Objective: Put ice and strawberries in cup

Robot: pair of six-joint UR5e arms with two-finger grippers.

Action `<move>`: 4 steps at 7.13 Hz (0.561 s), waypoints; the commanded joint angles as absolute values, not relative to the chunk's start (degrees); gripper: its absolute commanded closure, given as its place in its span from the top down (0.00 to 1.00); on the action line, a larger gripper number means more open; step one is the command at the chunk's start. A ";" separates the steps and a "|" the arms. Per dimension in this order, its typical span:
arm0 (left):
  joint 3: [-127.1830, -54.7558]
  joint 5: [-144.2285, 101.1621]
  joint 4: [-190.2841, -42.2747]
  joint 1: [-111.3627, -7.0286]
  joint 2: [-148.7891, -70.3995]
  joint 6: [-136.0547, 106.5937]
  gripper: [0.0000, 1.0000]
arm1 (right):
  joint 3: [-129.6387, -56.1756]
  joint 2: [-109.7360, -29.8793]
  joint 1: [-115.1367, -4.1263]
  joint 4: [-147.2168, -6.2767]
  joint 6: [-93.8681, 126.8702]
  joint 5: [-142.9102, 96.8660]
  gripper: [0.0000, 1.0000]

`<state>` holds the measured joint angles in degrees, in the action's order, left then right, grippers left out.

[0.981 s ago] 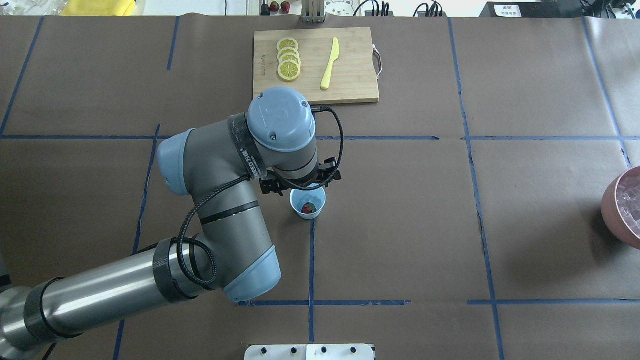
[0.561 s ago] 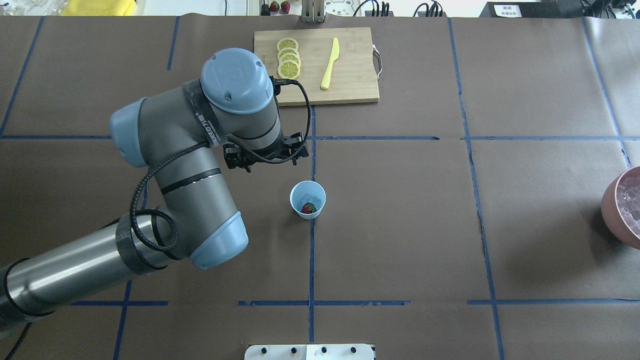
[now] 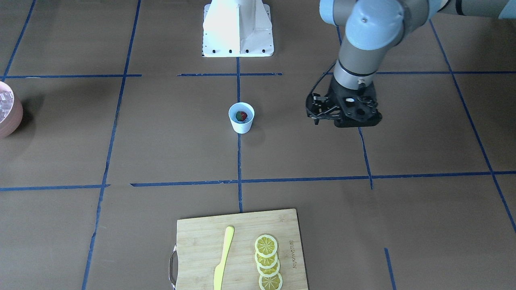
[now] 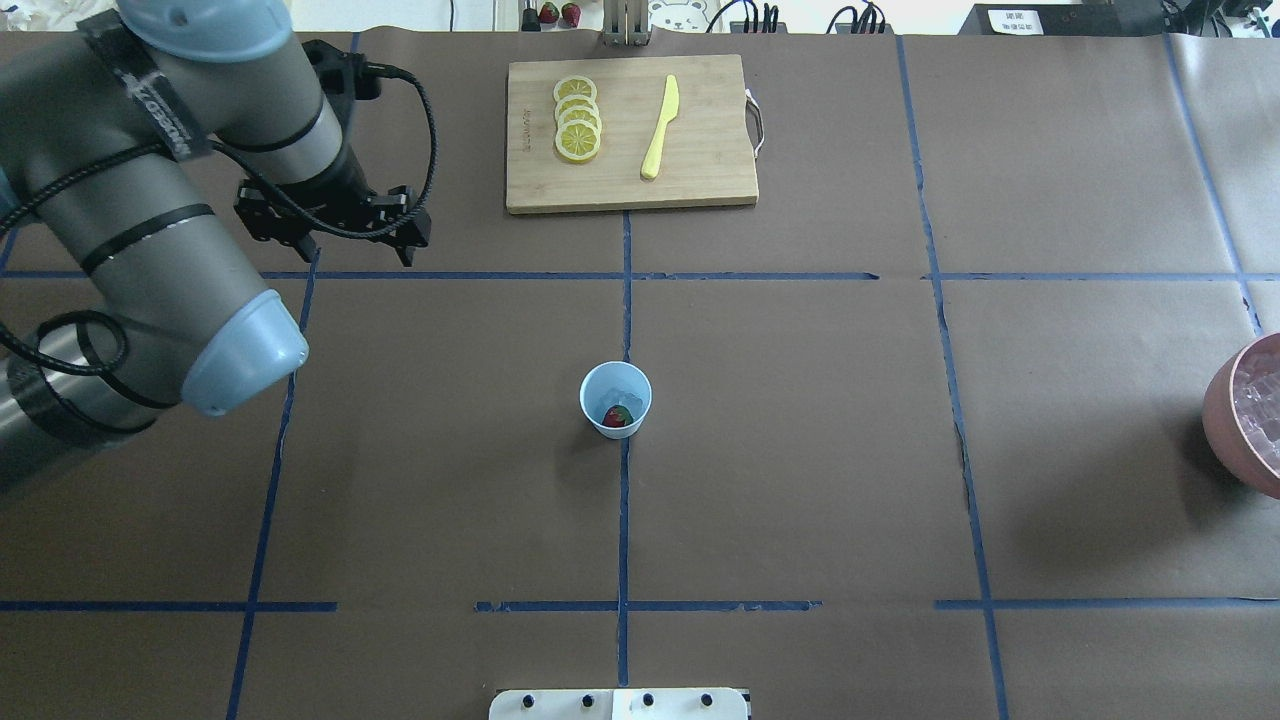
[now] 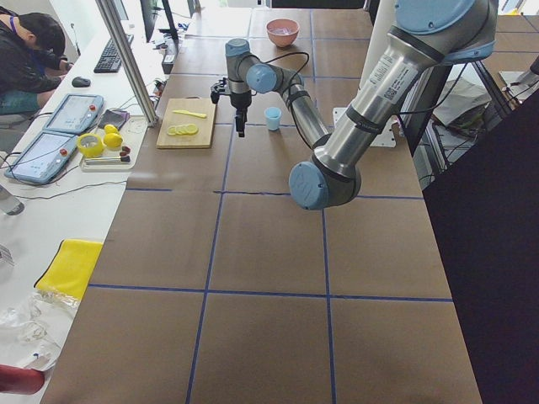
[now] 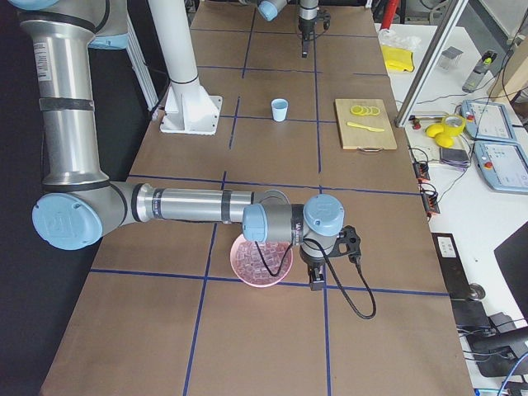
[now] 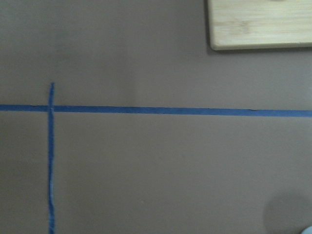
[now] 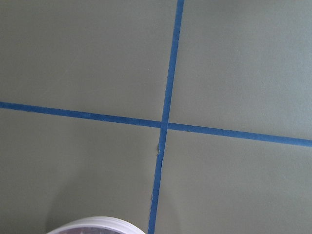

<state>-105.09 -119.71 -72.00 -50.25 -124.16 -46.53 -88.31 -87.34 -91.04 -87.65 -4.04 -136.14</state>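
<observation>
Off to the right of the left gripper (image 4: 345, 238) and nearer the robot base, well apart from it, stands the cup (image 4: 615, 400). The strawberry (image 4: 618, 417) is inside, w/ what looks like a pale cube of ice (image 4: 622, 396) next to it. The gripper's jaws are spread wide, nothing btwn them. Task looks done or nearly so.

Risks, as I judge them:
- **Cup tipping:** it's small, light, no handle. If the left arm (image 4: 150, 230) swings in low toward it, the tool or the cable loop (image 4: 425, 110) at the wrist could clip the rim and spill both contents.
- **Ice slipping:** if more is wanted, the cubes in the pink bowl (image 4: 1222, 420) look slick, so a pinch could squirt one out onto the table (image 4: 800, 450).
- **Bowl shoved:** the right gripper (image 6: 316, 279) hangs well above that bowl's rim, but a sideways move once lowered could push it.

Can't tell if the right gripper is open or closed: only a side view shows it, and its wrist cam shows no fingers.

Pose: left arm has the elbow bent and the wrist pointing straight down. The tool hangs clear of the table over a blue tape crossing (image 7: 51, 108). The cutting board (image 4: 630, 130) is to its right, a bit farther from the base. The right arm (image 6: 190, 206) reaches out low and nearly level, wrist turned down at the bowl.
</observation>
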 commanded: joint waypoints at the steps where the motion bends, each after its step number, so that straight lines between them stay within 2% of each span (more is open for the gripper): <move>1: -105.21 -126.34 -71.72 -60.07 -117.72 -29.97 1.00 | -88.51 -87.19 -90.97 -87.63 -2.20 -136.23 0.99; 4: -101.01 -131.91 -71.89 -74.22 -110.93 -8.15 1.00 | -88.77 -87.80 -90.97 -87.63 -2.46 -136.32 0.99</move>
<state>-103.41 -130.27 -71.82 -68.74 -113.20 -16.57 -88.75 -87.53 -91.00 -87.63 -2.31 -136.30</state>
